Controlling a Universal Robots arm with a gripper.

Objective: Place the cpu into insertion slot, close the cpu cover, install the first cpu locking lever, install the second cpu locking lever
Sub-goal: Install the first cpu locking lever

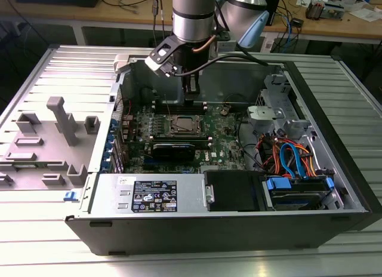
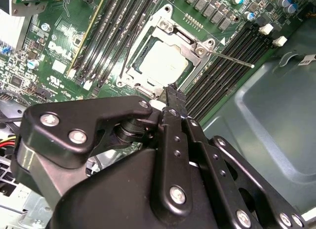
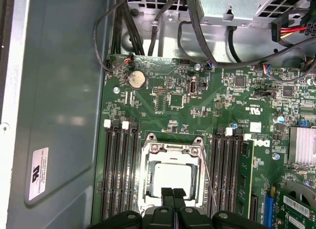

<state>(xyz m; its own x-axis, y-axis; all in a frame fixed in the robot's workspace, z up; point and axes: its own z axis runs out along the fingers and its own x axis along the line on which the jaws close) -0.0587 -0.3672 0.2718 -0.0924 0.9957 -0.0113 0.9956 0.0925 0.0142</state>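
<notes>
The cpu [image 2: 163, 61] lies flat in the insertion slot [image 2: 129, 77] on the green board, its silver top showing through the window of the cpu cover [image 2: 185, 41]. The cover lies down over it in both wrist views. A thin wire locking lever [image 2: 232, 59] sticks out sideways from one corner of the socket, over the memory slots. My gripper [image 2: 171, 91] hovers just above the socket's edge with its fingers pressed together and nothing between them. In the first wrist view the gripper [image 3: 173, 193] overlaps the edge of the cpu [image 3: 170, 173], with the lever [image 3: 209, 184] beside it. In the exterior view the gripper [image 1: 190, 92] hangs over the socket [image 1: 182, 125].
Black memory slots [image 3: 121, 174] flank the socket on both sides. The case wall [image 3: 59, 115] stands close by. Drive bays with orange and blue cables [image 1: 292, 157] fill the exterior view's right. A grey fixture plate [image 1: 48, 139] lies outside the case on the left.
</notes>
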